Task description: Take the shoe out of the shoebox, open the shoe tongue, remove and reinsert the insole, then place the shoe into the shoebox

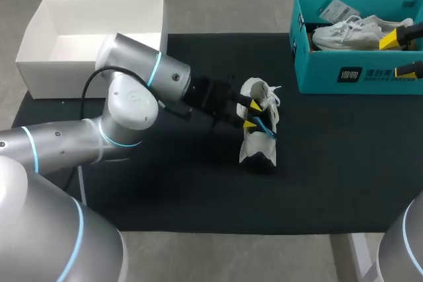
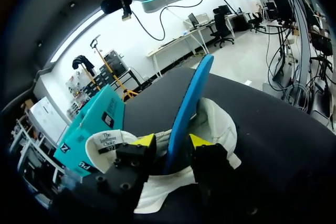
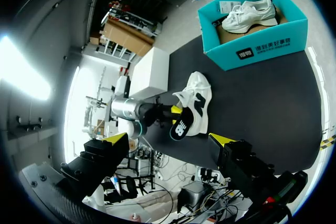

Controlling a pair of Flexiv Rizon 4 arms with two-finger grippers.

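Printed label on teal shoebox

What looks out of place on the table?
The blue insole juts halfway out of the white shoe on the black mat, between the left gripper's open fingers; normally it would lie flat inside.

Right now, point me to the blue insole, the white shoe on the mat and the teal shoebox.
blue insole (image 2: pixel 190 95), left wrist view, middle of the blade sticking up out of the shoe.
white shoe (image 1: pixel 255 148), head view, its lower white end.
teal shoebox (image 1: pixel 317 70), head view, front wall.
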